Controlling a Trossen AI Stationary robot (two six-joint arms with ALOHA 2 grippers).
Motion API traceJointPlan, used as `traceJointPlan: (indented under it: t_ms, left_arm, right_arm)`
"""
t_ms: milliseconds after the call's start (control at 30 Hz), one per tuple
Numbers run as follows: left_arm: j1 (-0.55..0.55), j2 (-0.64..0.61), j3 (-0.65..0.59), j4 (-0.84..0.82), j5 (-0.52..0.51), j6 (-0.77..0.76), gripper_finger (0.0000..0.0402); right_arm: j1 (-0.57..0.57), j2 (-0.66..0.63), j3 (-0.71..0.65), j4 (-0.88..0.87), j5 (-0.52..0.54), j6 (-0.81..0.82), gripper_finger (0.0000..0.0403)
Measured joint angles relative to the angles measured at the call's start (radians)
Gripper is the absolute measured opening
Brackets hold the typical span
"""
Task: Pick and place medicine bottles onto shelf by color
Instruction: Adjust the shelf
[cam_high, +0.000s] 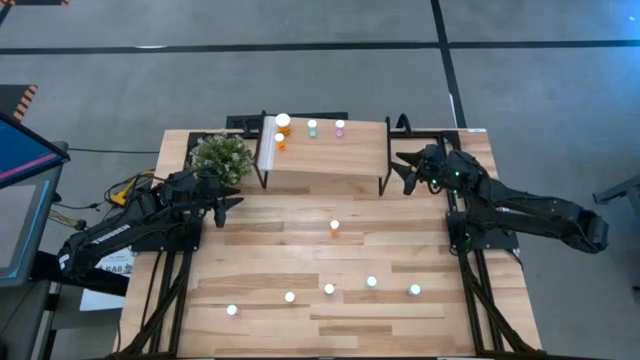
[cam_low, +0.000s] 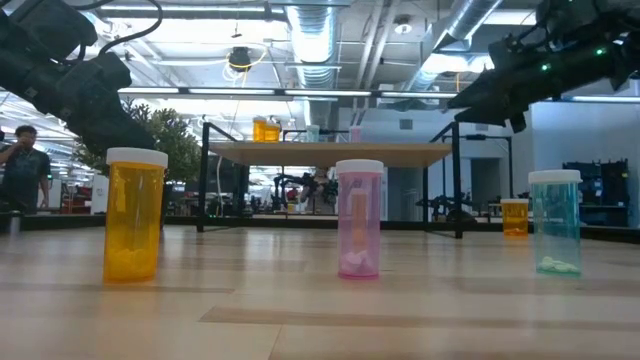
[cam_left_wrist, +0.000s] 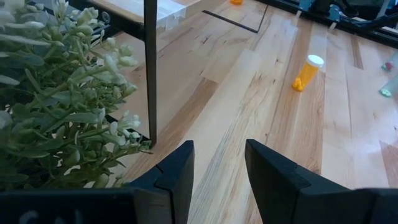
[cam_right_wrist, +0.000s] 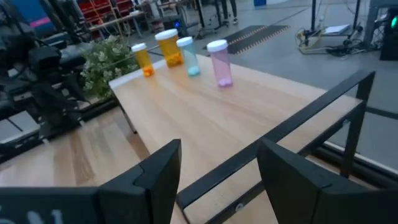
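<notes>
Counter stock, left to right, for your reference.

Left end effector (cam_high: 232, 203): empty, fingers parted, hovering beside the potted plant (cam_high: 221, 155) near the shelf's left legs.

Shelf (cam_high: 330, 155): at the far middle of the counter (cam_high: 260, 250). You have four bottles on it already: two orange bottles (cam_high: 282, 124) by the white strip, then a green bottle (cam_high: 312, 127), then a pink bottle (cam_high: 340, 126).

Loose bottles: one orange bottle (cam_high: 334, 227) mid-counter; five more in a near row (cam_high: 329, 289), colours hard to read from above.

Right end effector (cam_high: 400, 172): empty, fingers parted, off the shelf's right end.

Handling, as a judgement: the bottles look light, rigid plastic, smooth-sided and easily tipped. You would do best to grip across the body just under the white cap, upright.
</notes>
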Motion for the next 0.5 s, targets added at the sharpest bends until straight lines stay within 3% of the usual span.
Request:
traceJointPlan:
  t_ms: [133,367,500]
  left_arm:
    - [0.000,0.000,0.000,0.000,0.000,0.000,0.0130]
    - [0.000,0.000,0.000,0.000,0.000,0.000,0.0130]
    - [0.000,0.000,0.000,0.000,0.000,0.000,0.0130]
  right_arm:
    - [-0.003,0.000,0.000,0.022,-0.041,-0.004,0.0234]
    - [0.014,-0.001,0.000,0.020,-0.307,-0.082,0.0234]
    - [0.030,0.004,0.001,-0.092,-0.313,-0.090,0.0234]
